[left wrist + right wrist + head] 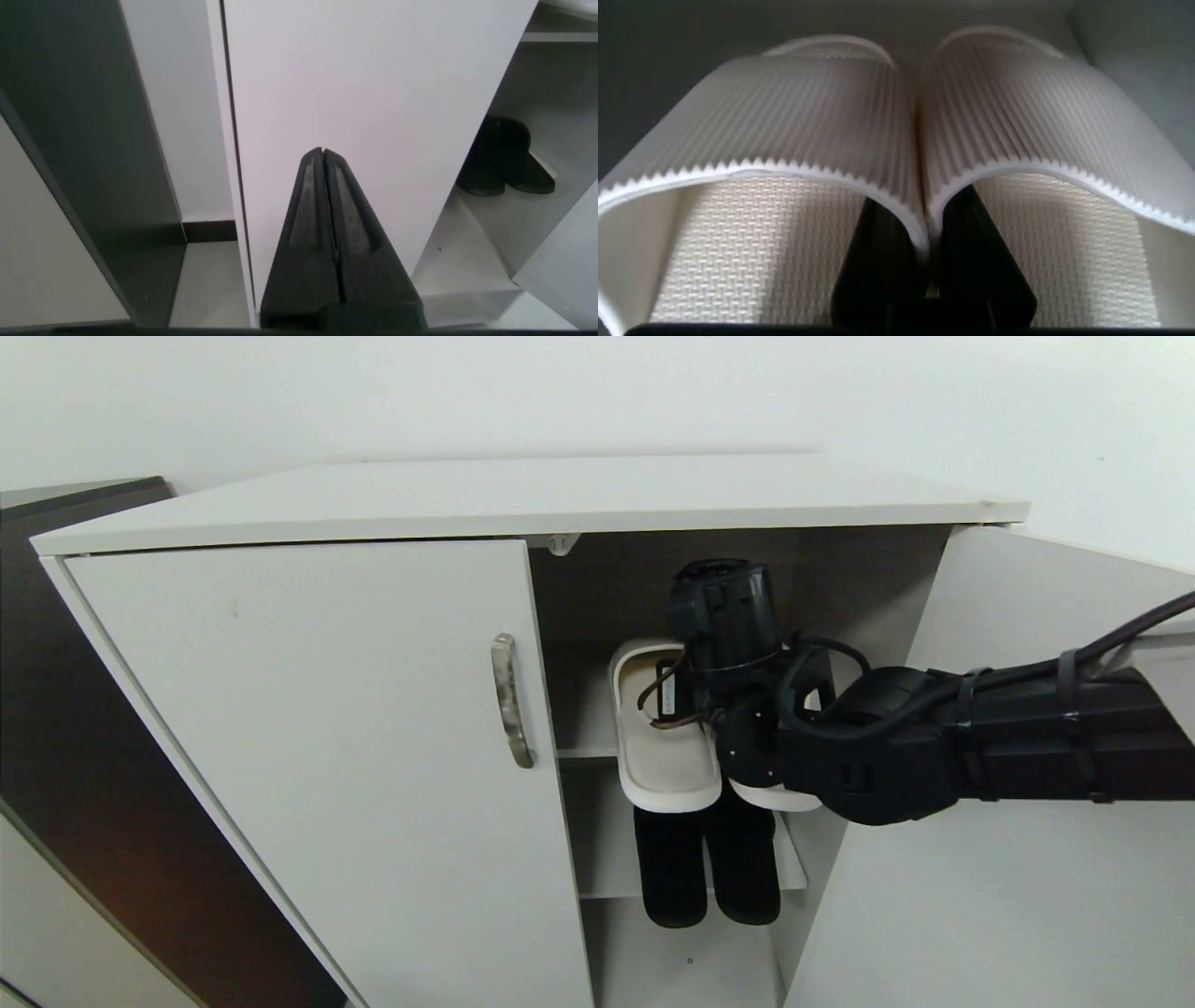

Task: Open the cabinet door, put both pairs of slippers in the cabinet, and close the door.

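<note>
Fingers (878, 271) of the right gripper (930, 280) clamp the inner strap edges of the white slippers (665, 747), which lie on the cabinet's (523, 495) upper shelf (583, 753) with their heels overhanging. Black slippers (707, 868) rest on the lower shelf (607, 887). The left gripper (323, 163), fingers pressed together, hangs before the cabinet's closed left door (317, 728).

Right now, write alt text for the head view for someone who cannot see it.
The right gripper holds a pair of white slippers inside an open white cabinet, at its upper shelf. A pair of black slippers lies on the shelf below, jutting past its edge. The left door is shut; the right door stands open.
</note>
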Motion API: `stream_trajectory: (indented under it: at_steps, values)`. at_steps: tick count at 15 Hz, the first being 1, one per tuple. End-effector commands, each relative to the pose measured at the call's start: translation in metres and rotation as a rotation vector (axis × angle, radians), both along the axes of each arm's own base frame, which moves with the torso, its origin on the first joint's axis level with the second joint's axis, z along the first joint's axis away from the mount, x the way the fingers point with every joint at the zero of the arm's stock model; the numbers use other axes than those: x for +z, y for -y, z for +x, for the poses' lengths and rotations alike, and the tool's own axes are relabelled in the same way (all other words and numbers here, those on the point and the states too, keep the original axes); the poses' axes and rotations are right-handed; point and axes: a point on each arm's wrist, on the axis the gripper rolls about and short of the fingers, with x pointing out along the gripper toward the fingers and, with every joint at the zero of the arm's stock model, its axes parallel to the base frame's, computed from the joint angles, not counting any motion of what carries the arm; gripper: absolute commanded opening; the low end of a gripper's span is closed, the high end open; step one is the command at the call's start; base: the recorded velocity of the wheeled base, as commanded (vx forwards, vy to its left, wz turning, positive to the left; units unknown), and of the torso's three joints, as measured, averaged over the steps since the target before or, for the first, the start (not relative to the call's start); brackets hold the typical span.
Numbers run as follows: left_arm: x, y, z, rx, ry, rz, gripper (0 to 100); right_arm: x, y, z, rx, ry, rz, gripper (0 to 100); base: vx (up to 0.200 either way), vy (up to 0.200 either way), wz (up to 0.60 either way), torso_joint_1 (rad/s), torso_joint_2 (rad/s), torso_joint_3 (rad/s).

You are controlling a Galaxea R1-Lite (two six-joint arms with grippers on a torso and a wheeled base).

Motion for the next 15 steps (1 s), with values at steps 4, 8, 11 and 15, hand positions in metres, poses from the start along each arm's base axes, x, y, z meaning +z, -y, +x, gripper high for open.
stream_trajectory:
  at_steps: [4,8,11,15]
  values:
    - [0.000,0.000,0.000,0.000,0.000,-0.002,0,-0.012,-0.006,0.032,-0.033,0.006,-0.004,0,0.000,0.000,0.00,0.000,0.00,0.000]
    - [0.000,0.000,0.000,0.002,0.000,0.000,0,-0.012,-0.003,0.035,-0.033,0.005,-0.004,0,0.000,0.000,0.00,0.000,0.00,0.000]
    - [0.000,0.000,0.000,0.000,0.002,0.000,0,-0.014,-0.002,0.036,-0.035,-0.001,-0.009,0,0.000,0.000,0.00,0.000,0.00,0.000]
    - [0.000,0.000,0.000,0.000,0.002,-0.002,0,-0.017,-0.002,0.037,-0.035,-0.005,-0.013,0,0.000,0.000,0.00,0.000,0.00,0.000]
